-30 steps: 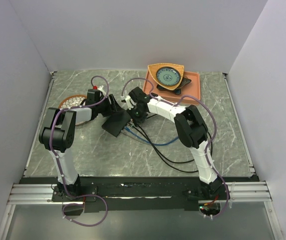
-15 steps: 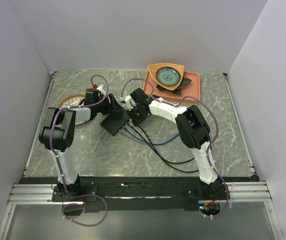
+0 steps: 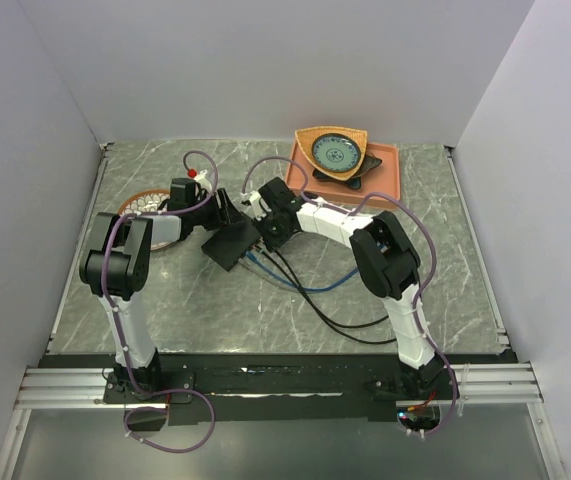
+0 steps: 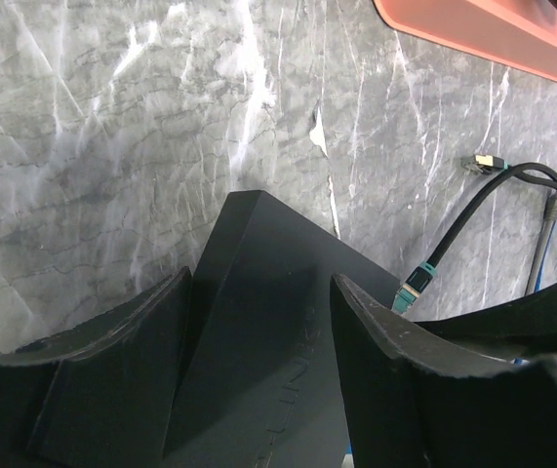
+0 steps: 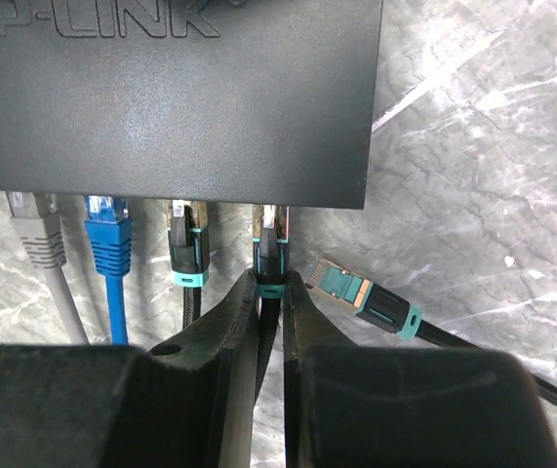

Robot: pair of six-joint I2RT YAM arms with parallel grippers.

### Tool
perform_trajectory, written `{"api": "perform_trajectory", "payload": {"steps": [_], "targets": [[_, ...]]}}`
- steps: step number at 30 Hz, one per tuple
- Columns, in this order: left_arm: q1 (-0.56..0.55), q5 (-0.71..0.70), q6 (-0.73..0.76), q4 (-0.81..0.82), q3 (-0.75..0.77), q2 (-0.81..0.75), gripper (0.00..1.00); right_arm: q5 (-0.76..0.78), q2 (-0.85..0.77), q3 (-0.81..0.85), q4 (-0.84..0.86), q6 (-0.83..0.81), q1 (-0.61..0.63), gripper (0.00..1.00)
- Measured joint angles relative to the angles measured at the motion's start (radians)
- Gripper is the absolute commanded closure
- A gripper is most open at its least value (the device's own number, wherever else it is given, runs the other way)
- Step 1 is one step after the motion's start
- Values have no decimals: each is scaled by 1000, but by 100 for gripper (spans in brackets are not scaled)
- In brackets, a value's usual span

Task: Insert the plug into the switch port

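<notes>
The black switch (image 3: 229, 244) lies mid-table, tilted. My left gripper (image 3: 221, 212) is open around its far end; in the left wrist view the switch (image 4: 268, 331) sits between my left gripper's (image 4: 263, 283) fingers. My right gripper (image 3: 270, 228) is at its near edge. In the right wrist view my right gripper (image 5: 271, 281) is shut on a black plug with a teal collar (image 5: 270, 255). The plug's tip is in the switch port (image 5: 276, 209) on the thin edge of the switch (image 5: 171, 97).
Grey (image 5: 34, 229), blue (image 5: 108, 239) and black-teal (image 5: 187, 252) plugs sit in ports to the left. A loose teal plug (image 5: 366, 292) lies on the marble to the right. Cables (image 3: 310, 290) trail toward me. An orange tray (image 3: 380, 175) stands at the back right, a round basket (image 3: 143, 205) at the left.
My right gripper has hardly moved, still at the switch with the plug. The switch has turned a little in my left gripper.
</notes>
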Motion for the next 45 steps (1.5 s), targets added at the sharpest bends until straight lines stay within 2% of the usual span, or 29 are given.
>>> {"api": "perform_trajectory", "payload": {"steps": [11, 45], "targets": [[3, 7, 22, 0, 6, 10, 49, 23, -27, -53, 61, 41, 5, 100], [18, 56, 67, -22, 43, 26, 61, 40, -28, -43, 60, 100, 5, 100]]}}
